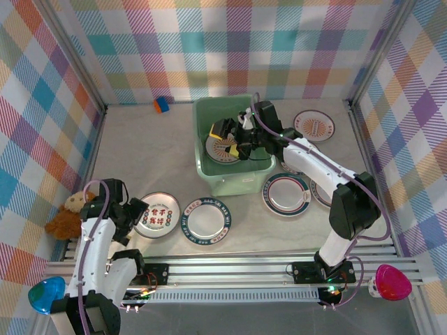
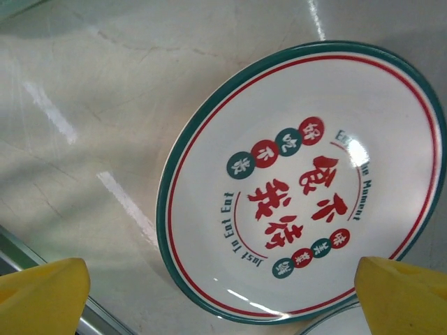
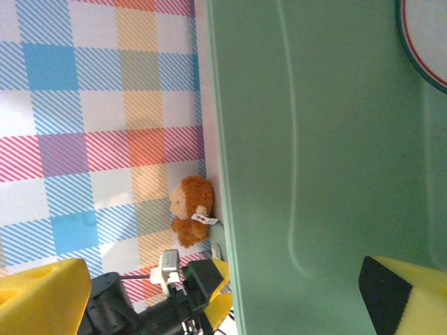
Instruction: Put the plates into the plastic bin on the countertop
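Note:
My left gripper (image 1: 137, 212) stands open beside and just above a white plate with red characters (image 1: 157, 215). That plate (image 2: 300, 181) lies flat on the countertop (image 2: 84, 125), and the left gripper (image 2: 223, 307) spreads wide over its near rim, holding nothing. The mint-green plastic bin (image 1: 241, 183) stands mid-table with a plate (image 1: 216, 150) inside. My right gripper (image 1: 223, 139) hangs open above the bin over that plate. In the right wrist view the right gripper (image 3: 223, 300) faces the bin's wall (image 3: 314, 174), with a plate rim (image 3: 427, 49) at top right.
More plates lie on the countertop: a teal-rimmed one (image 1: 204, 221), one (image 1: 286, 194) right of the bin, one (image 1: 313, 125) at the back right. A brown plush toy (image 1: 67, 215) sits at the left wall. A small blue-orange block (image 1: 162, 105) lies at the back.

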{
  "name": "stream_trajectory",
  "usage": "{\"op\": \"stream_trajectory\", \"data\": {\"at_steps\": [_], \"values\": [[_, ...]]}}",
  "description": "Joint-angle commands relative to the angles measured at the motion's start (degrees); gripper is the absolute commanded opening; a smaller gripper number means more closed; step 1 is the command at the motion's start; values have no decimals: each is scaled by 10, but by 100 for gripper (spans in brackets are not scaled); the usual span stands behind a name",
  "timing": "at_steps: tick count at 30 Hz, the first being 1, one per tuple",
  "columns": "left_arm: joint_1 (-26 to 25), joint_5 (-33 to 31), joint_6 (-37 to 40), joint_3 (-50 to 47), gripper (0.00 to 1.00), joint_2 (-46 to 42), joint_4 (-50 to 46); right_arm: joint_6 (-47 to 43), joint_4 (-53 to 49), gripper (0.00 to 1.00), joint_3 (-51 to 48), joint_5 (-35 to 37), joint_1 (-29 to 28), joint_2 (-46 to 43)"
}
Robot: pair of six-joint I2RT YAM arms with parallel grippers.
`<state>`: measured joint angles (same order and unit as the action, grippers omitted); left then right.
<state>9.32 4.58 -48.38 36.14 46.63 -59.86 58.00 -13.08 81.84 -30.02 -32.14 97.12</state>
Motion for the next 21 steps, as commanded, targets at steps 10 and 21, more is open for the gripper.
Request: {"op": "stream_trajectory", "data": {"at_steps": [10,21], "values": [[-11,25,-10,-34,96,76,67,2,32,99,-29,-37,12,-5],[-16,40,19,-54,94,134,123,10,42,99,-29,-50,27,15]]}}
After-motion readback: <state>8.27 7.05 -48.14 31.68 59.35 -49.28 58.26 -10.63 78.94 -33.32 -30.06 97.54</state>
